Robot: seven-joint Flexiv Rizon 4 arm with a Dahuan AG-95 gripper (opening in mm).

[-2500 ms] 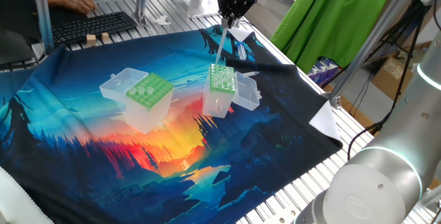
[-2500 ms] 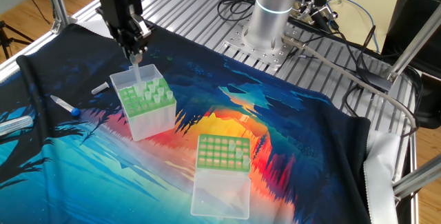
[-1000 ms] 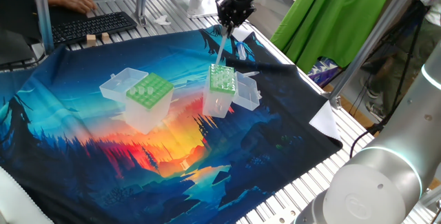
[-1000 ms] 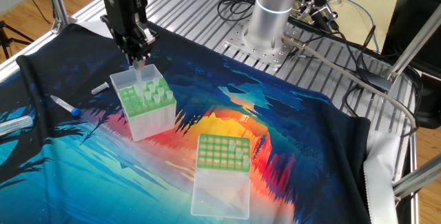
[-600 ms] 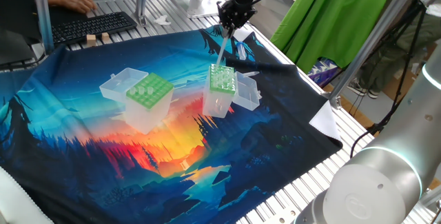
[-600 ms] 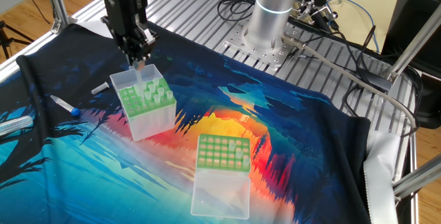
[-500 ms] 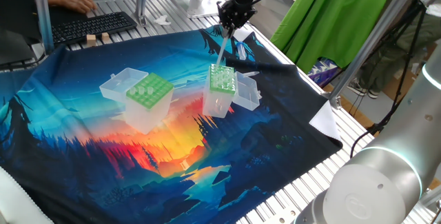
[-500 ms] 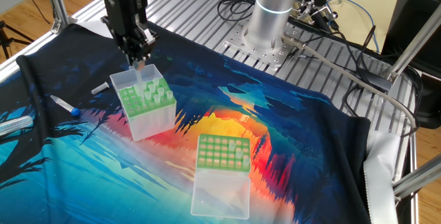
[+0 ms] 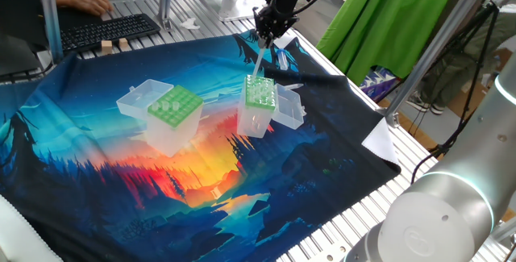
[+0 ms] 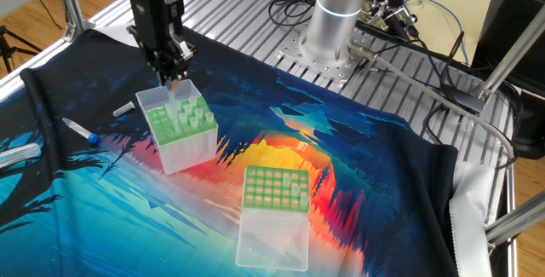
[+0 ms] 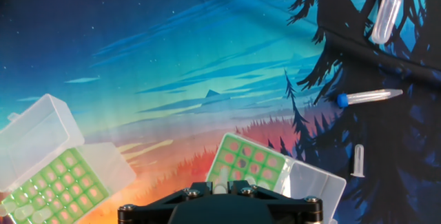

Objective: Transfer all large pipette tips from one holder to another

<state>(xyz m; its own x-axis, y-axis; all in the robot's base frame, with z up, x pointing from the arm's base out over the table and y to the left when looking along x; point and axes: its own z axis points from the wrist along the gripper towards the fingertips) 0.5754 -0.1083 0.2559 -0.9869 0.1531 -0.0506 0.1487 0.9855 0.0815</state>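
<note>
My gripper point(image 9: 265, 36) point(image 10: 173, 79) hangs over the wide-holed light-green holder point(image 9: 260, 94) point(image 10: 180, 132) point(image 11: 249, 163). It is shut on one large pipette tip point(image 9: 260, 56) point(image 10: 173, 98), a whitish cone pointing down, its lower end at the holder's top plate. In the hand view the tip's wide end point(image 11: 219, 185) shows between the black jaws. Several more tips point(image 10: 197, 117) stand in this holder. The finely holed green holder point(image 9: 174, 107) point(image 10: 274, 187) point(image 11: 54, 186) sits apart with its lid open, a few tips point(image 10: 298, 193) along one edge.
On the printed cloth lie a blue-capped tube point(image 10: 82, 129) point(image 11: 368, 97), a larger clear tube point(image 10: 17, 153) point(image 11: 384, 10) and a small vial point(image 11: 357, 160). A keyboard point(image 9: 109, 28) and a person's hand are at the table's far edge. The arm's base point(image 10: 341, 13) stands behind the cloth.
The gripper has sunk slightly over the wide-holed holder, still shut on the tip. The boxes have not moved.
</note>
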